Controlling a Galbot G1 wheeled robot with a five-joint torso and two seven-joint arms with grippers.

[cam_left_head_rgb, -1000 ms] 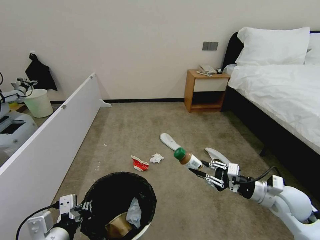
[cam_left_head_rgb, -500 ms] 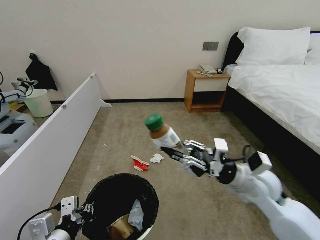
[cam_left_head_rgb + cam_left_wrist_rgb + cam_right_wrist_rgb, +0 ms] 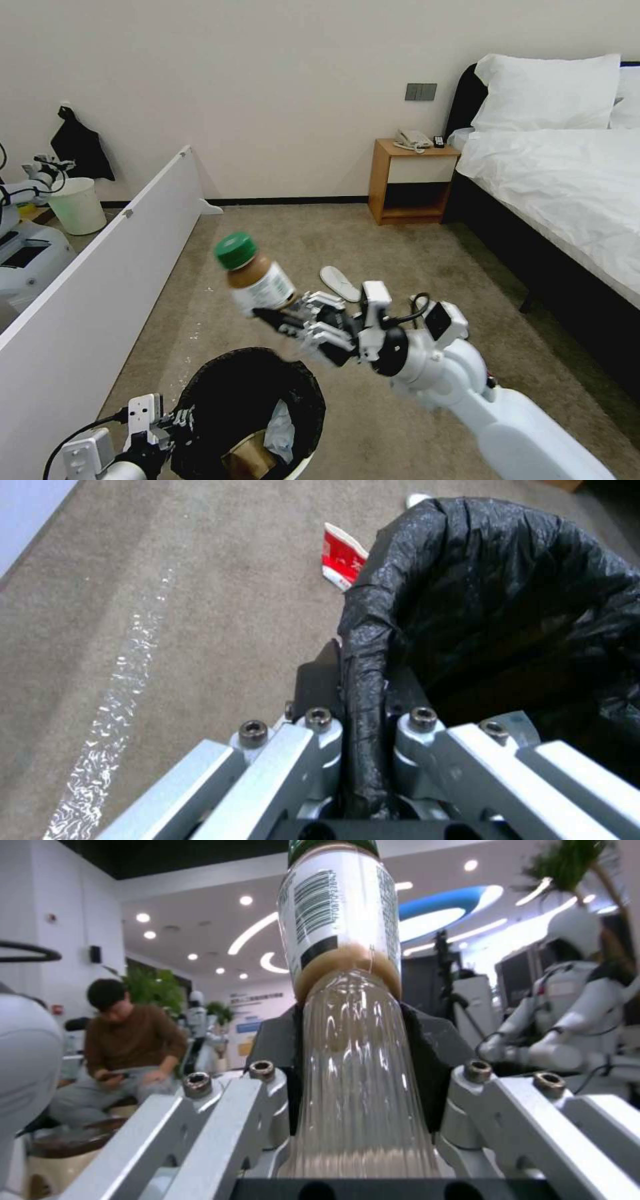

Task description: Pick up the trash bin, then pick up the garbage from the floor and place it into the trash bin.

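The bin [image 3: 250, 407], lined with a black bag, is seen nearest, at the lower edge of the head view, held off to the robot's left front. Its rim is clamped by the left gripper [image 3: 363, 715], whose jaws are closed on the folded bag edge, one finger outside and one inside the wall. Inside the bin, a brown paper bag [image 3: 248, 457] and a pale tissue [image 3: 280, 430] are visible. Just above and beyond the bin's far rim, the right gripper [image 3: 277, 320] is held in the air, its jaws closed on the clear lower body of the bottle [image 3: 255, 273]. The bottle is tilted, its green cap [image 3: 235, 250] pointing up and toward the robot's left; in the right wrist view the ribbed bottle [image 3: 353, 1040] is seen squeezed between both fingers [image 3: 273, 1040]. On the carpet beyond the bin's rim, a crushed red-white cup [image 3: 341, 556] is seen in the left wrist view. Farther off, a white slipper [image 3: 339, 283] lies on the carpet. A bedside table [image 3: 410, 180] and a bed [image 3: 560, 180] stand against the far wall.
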